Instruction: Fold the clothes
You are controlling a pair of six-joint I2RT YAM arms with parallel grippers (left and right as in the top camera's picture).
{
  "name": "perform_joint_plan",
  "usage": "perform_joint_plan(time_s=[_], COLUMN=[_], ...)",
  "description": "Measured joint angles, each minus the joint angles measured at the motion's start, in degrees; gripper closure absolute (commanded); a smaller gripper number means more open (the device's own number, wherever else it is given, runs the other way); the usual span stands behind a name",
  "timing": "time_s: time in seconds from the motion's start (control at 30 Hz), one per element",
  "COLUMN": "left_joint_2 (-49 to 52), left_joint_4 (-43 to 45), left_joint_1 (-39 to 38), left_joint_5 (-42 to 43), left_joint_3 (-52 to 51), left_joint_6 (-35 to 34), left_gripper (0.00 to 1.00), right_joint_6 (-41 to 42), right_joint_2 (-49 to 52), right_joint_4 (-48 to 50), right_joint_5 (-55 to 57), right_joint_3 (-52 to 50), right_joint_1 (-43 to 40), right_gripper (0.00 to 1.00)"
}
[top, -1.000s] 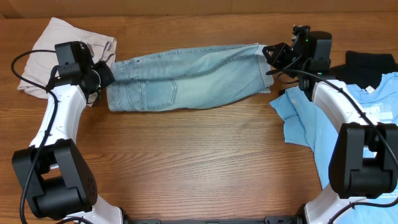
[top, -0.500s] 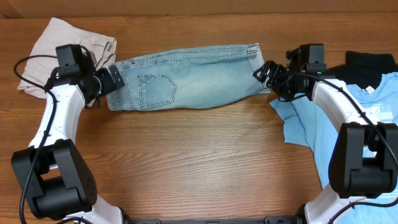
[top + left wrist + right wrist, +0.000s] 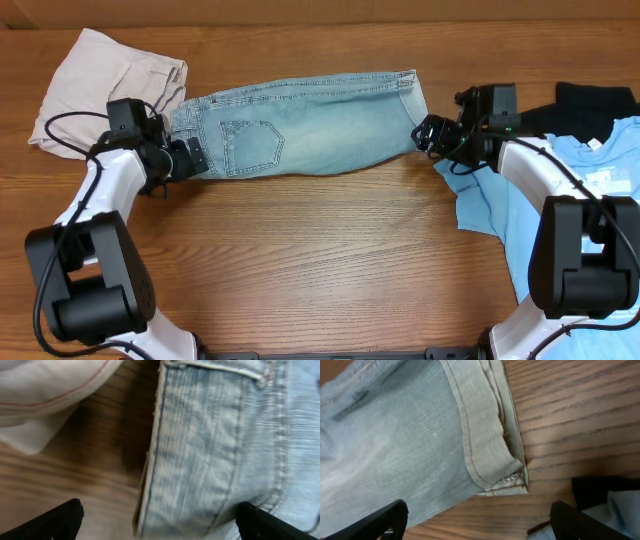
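Observation:
The light-blue denim shorts (image 3: 310, 125) lie folded lengthwise across the back of the table, with a stitched pocket (image 3: 250, 145) facing up. My left gripper (image 3: 188, 160) is open at the shorts' left end, holding nothing. In the left wrist view the denim seam edge (image 3: 210, 445) lies between the spread fingers (image 3: 62, 517). My right gripper (image 3: 428, 136) is open just off the shorts' right end. The hem corner (image 3: 495, 445) lies flat on the wood ahead of the right gripper (image 3: 482, 527), free of it.
Beige shorts (image 3: 100, 70) lie crumpled at the back left, close to the left gripper, and show again as beige shorts (image 3: 45, 395). A sky-blue T-shirt (image 3: 560, 190) and a black garment (image 3: 595, 100) lie under and beside the right arm.
Both grippers have opened and let go of the denim shorts, then moved down and toward the front edge of the table. The shorts have dropped and now lie flat with the pocket showing.

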Motion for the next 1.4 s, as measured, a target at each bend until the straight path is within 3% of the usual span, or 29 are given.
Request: perform_joint_plan(time_s=[0.07,0.13,0.27,0.3,0.43,0.57,0.73,0.83,0.93,1.23,1.4], left_joint_2=[1.03,1.62,2.51,2.56,2.56,2.56,2.56,2.54,2.38,0.74,-1.29], left_joint_4=[1.73,3.39,6.75,6.99,3.78,-6.19,-21.27,-25.73,-27.76,-29.90,-31.01], left_joint_1=[0.09,0.37,0.31,0.31,0.33,1.38,3.67,5.38,5.97,5.97,5.97], left_joint_5=[1.44,3.45,9.35,10.95,14.34,15.89,13.38,10.51,7.78,3.91,4.24], left_joint_3=[-0.17,-0.17,-0.26,-0.26,-0.20,-0.09,0.37,0.39,0.39,0.39,1.40], left_joint_6=[0.15,0.20,0.28,0.31,0.35,0.35,0.33,0.35,0.35,1.29,2.99], left_gripper=[0.03,0.20,0.92,0.96,0.96,0.96,0.96,0.96,0.96,0.90,0.87], right_joint_6=[-0.24,-0.28,0.24,0.35,0.46,0.46,-1.07,-1.70,-2.14,-3.58,-0.44], right_joint_2=[0.00,0.02,0.07,0.07,0.07,0.07,0.04,-0.28,-0.39,1.92,3.52], right_joint_4=[1.81,2.71,3.02,2.67,0.96,-1.97,-3.34,-1.88,1.33,8.61,12.83], right_joint_5=[-0.04,-0.22,-0.81,-1.11,-3.19,-4.33,-5.07,-5.38,-6.25,-9.11,-10.75], right_joint_3=[-1.53,-2.32,-2.43,-2.43,-2.43,-2.43,-3.67,-4.61,-5.75,-6.40,-6.12], right_joint_1=[0.00,0.00,0.00,0.00,0.00,0.00,0.04,0.04,0.07,3.54,3.61], right_gripper=[0.07,0.09,0.09,0.09,0.08,0.05,0.05,0.05,0.11,0.12,0.16])
